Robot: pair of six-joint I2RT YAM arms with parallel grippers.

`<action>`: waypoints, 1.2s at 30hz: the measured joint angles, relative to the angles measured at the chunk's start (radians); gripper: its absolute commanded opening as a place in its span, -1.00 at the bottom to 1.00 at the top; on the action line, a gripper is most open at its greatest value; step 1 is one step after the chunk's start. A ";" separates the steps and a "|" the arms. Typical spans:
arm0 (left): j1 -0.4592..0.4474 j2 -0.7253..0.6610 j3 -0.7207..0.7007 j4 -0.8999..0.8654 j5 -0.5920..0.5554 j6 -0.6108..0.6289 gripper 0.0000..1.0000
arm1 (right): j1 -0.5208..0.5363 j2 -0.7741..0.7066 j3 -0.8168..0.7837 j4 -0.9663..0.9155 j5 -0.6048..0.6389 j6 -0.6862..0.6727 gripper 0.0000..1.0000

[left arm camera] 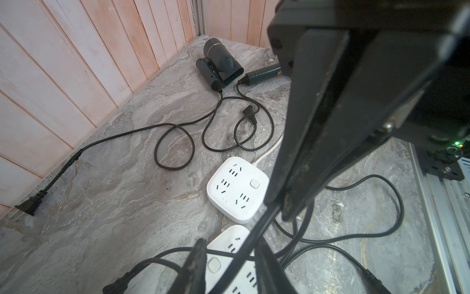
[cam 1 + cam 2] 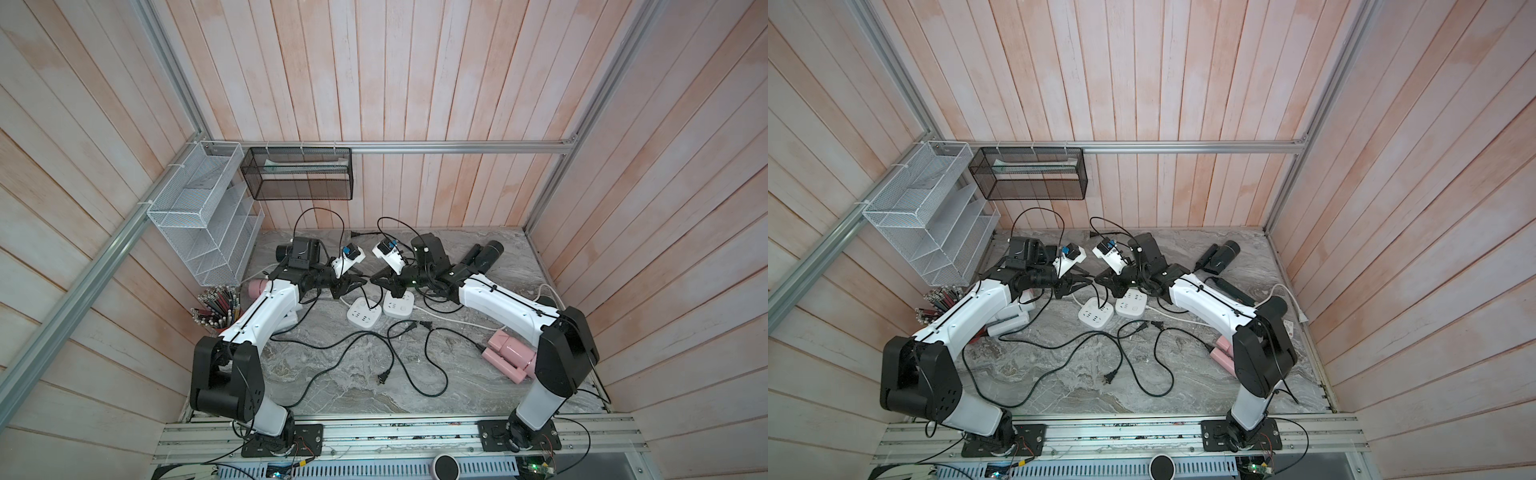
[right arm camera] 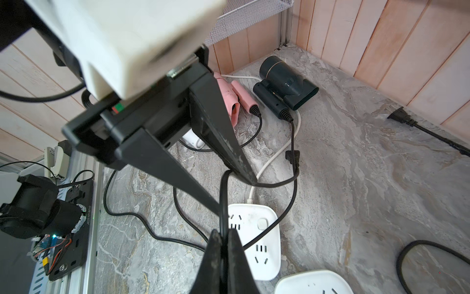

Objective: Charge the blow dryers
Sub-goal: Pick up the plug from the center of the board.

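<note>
Black smooth cord [image 3: 223, 203] | R jaws clenched on it | L jaws apart | 2 glossy white sq strips [image 2: 364, 318] [image 2: 401, 307]

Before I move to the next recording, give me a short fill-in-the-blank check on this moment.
1. The right gripper is shut on a black ____.
2. Both power strips are ____ in colour.
3. The dryer lying nearest the front rail is ____.

Missing words: cord; white; pink.
</note>
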 measured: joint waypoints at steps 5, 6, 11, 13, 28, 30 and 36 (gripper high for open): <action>-0.005 0.005 0.000 -0.003 -0.002 0.000 -0.64 | 0.000 0.000 0.000 0.000 0.001 0.000 -0.96; -0.006 0.005 0.000 -0.003 -0.002 -0.003 -0.70 | 0.000 0.000 0.000 0.000 0.001 0.001 -0.95; -0.013 0.004 0.000 -0.001 -0.002 -0.035 -0.87 | -0.001 0.000 0.000 0.010 0.017 0.011 -0.76; -0.013 0.000 0.000 0.001 -0.003 -0.060 -0.87 | 0.000 0.000 0.000 0.019 0.024 0.027 -0.49; -0.013 0.014 0.303 -0.160 -0.256 -0.423 -0.98 | 0.008 -0.221 -0.227 0.198 0.194 0.252 -0.20; -0.013 0.043 0.362 -0.209 -0.289 -0.468 -0.98 | 0.019 -0.230 -0.252 0.219 0.197 0.275 -0.27; -0.013 0.079 0.375 -0.287 -0.338 -0.550 -0.98 | 0.071 -0.222 -0.319 0.287 0.196 0.344 -0.39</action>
